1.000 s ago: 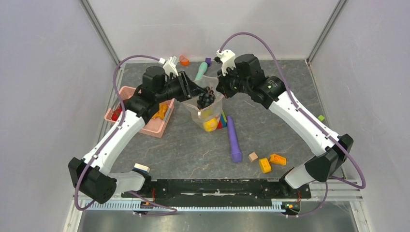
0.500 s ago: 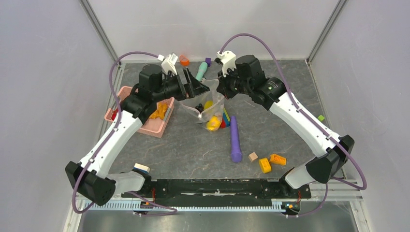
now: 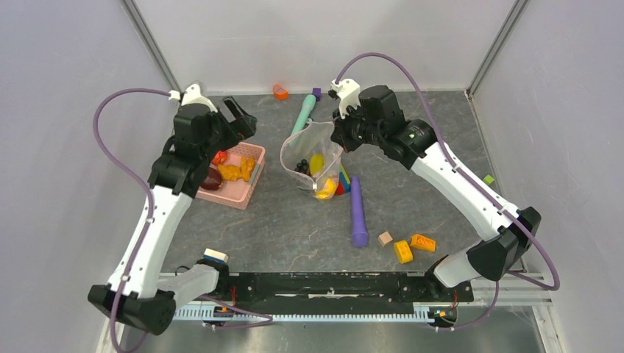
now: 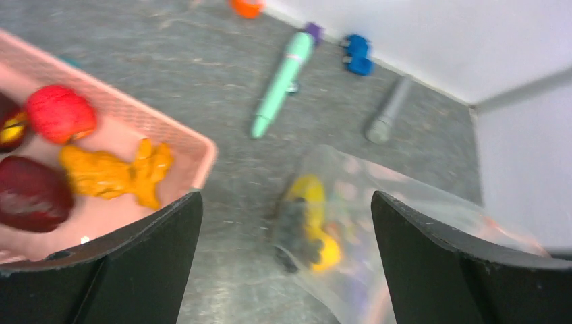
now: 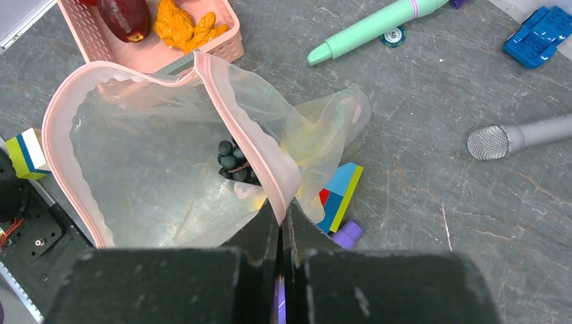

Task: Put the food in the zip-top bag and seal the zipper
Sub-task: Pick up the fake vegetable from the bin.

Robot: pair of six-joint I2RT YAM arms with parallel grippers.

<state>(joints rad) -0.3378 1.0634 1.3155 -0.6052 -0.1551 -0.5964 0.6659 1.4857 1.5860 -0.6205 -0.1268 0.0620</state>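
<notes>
My right gripper [image 5: 283, 212] is shut on the pink zipper [image 5: 249, 145] rim of the zip-top bag [image 5: 155, 155] and holds the mouth up and wide. Inside the bag [image 3: 313, 158] lie a dark grape bunch [image 5: 233, 162] and yellow food [image 3: 316, 162]. More food sits in the pink basket [image 3: 246, 187]: a red piece [image 4: 61, 113], a maroon piece [image 4: 34, 196] and an orange-yellow piece [image 4: 111, 172]. My left gripper [image 3: 241, 118] hangs open and empty above the basket's far right corner, left of the bag. In the left wrist view the left gripper [image 4: 283, 202] frames floor and bag.
A teal marker [image 3: 304, 112] lies behind the bag and a purple marker [image 3: 357, 209] to its right front. A multicoloured block [image 5: 340, 196] sits at the right of the bag. Orange blocks [image 3: 412, 246] lie front right. A grey microphone [image 5: 519, 138], blue block [image 4: 357, 54] and orange ring [image 3: 280, 92] are near the back wall.
My left gripper opened and dropped the dark grapes into the bag, then swung left and back over the basket. The right gripper kept its hold on the bag rim.
</notes>
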